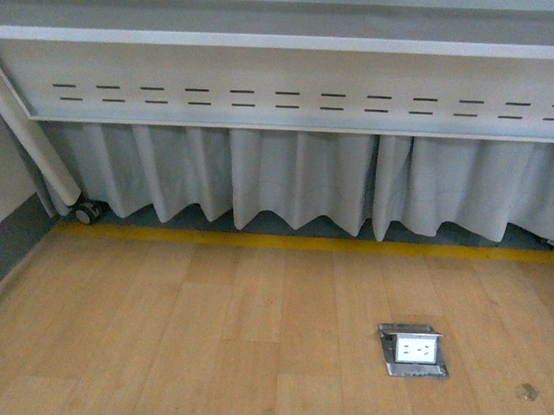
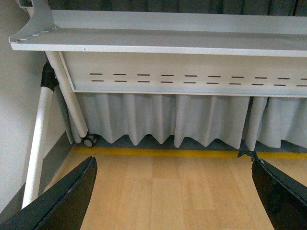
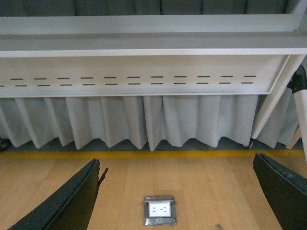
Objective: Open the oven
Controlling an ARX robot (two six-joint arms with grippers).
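The front view showed only a wooden floor [image 1: 209, 342], a floor socket [image 1: 414, 349], a yellow line [image 1: 285, 241] and a grey curtain [image 1: 287, 185] beneath a white table [image 1: 281, 80]; the oven was nowhere in sight, perhaps on the tabletop above the frame.

In the left wrist view, the left gripper [image 2: 175, 201] hung with jaws spread wide, holding nothing, aimed under the table.

In the right wrist view, the right gripper [image 3: 177, 196] was likewise spread and empty above the socket.

Such an oven would likely be rigid, its glass door fragile; the bar handle seemed the place to grasp.
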